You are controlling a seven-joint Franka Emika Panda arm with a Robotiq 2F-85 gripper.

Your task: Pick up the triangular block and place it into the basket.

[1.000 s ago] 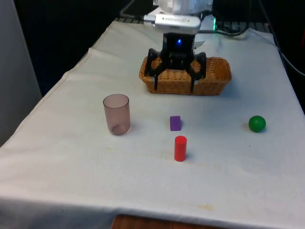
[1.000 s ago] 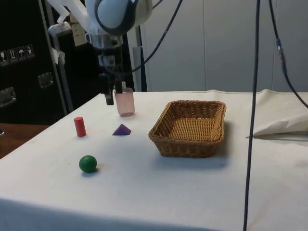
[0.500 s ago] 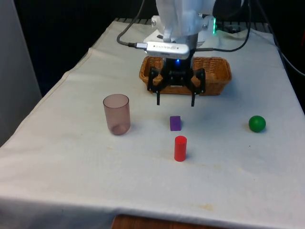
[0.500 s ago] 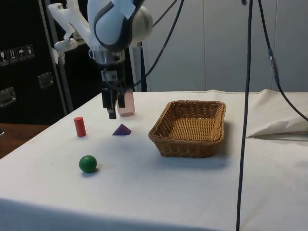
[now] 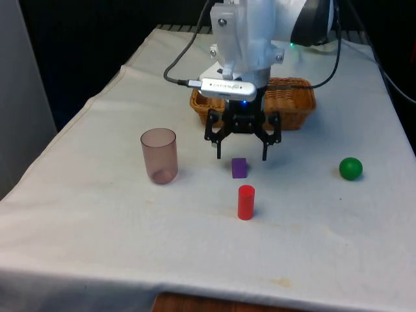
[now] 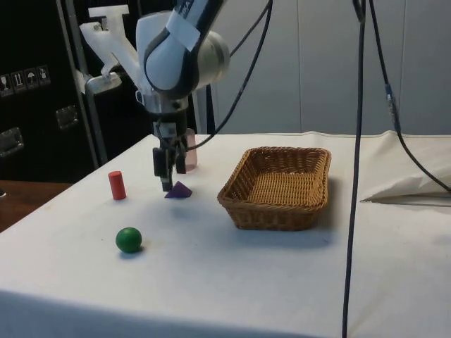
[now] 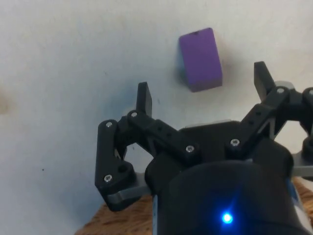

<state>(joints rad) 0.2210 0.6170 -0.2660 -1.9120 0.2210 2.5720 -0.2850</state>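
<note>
While the purple block [image 5: 239, 167] lies on the desk [image 5: 97, 227] between the basket [image 5: 296, 104] and a red cylinder [image 5: 246, 202], the gripper [image 5: 242, 155] hangs released just above it, so the approach seems nearly done and lowering around it before closing comes next.

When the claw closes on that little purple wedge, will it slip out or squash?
Probably no squashing: the purple block keeps crisp edges, so it looks rigid. Its sloped faces in the side view could let it squirt out unless the open gripper meets its flat ends. It rests on a flat face on the cloth, so it shouldn't roll.
</note>
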